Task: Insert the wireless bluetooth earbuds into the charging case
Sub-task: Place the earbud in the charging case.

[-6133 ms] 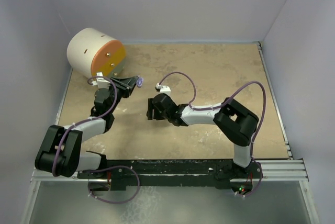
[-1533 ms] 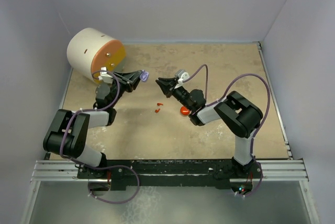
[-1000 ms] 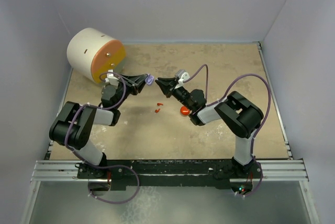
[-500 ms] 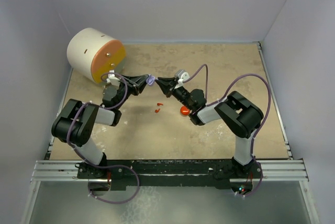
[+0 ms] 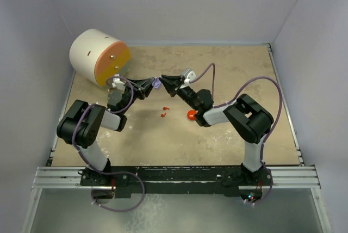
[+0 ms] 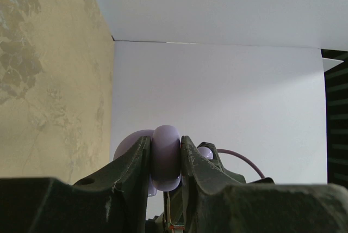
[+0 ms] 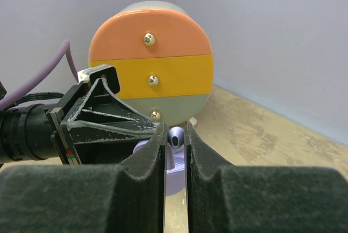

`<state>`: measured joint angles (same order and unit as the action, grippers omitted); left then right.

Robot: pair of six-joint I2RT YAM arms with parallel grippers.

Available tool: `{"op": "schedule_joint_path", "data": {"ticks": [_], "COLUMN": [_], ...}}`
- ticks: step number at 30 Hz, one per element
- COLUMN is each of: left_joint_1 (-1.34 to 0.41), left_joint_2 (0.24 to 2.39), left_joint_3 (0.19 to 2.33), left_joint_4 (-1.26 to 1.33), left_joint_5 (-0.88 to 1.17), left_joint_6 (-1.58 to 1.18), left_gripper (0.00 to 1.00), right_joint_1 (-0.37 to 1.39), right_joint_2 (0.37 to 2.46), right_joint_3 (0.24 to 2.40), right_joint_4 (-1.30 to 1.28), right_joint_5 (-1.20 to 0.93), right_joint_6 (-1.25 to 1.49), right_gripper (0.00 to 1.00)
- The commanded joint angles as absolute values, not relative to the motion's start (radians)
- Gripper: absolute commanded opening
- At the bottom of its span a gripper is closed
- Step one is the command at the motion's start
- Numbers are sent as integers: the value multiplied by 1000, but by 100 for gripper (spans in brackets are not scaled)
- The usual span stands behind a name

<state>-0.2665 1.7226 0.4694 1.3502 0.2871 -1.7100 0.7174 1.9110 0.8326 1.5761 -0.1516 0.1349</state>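
Note:
My left gripper (image 5: 154, 84) is shut on a round lavender charging case (image 6: 166, 157), held on edge above the table. My right gripper (image 5: 164, 79) is shut on a small grey-lavender earbud (image 7: 175, 136), pinched at the fingertips. The two gripper tips meet in mid-air, with the earbud (image 6: 205, 152) right beside the case (image 7: 174, 174); whether they touch I cannot tell. Two tiny red earbuds (image 5: 165, 112) lie on the table below, with a red-orange round case (image 5: 191, 115) just to their right.
A large cream drum (image 5: 99, 56) with an orange, yellow and grey drawer front (image 7: 151, 61) lies on its side at the back left, close behind the left gripper. Grey walls enclose the tan table (image 5: 228, 75) on three sides.
The left gripper has carried the lavender case rightward and the right gripper has moved up with the earbud, so the gap between their tips has closed.

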Motion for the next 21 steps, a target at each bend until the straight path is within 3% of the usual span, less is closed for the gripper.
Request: {"op": "schedule_joint_path", "data": {"ticks": [1,21], "left_joint_1": [-274,-292], "left_joint_2": [1722,1722], "left_joint_3": [477,494], "left_joint_4": [1450,1453], "left_joint_5": [291,287], "left_joint_6": [-1727,-1736], "left_gripper": [0,0], "right_joint_1": [711,706], "right_joint_2": [1915,1950], "right_joint_3": [879,898], "right_joint_4": [2320,2344], "right_joint_5": [-171,-199], "right_joint_6": [112,121], "right_gripper": [0,0]}}
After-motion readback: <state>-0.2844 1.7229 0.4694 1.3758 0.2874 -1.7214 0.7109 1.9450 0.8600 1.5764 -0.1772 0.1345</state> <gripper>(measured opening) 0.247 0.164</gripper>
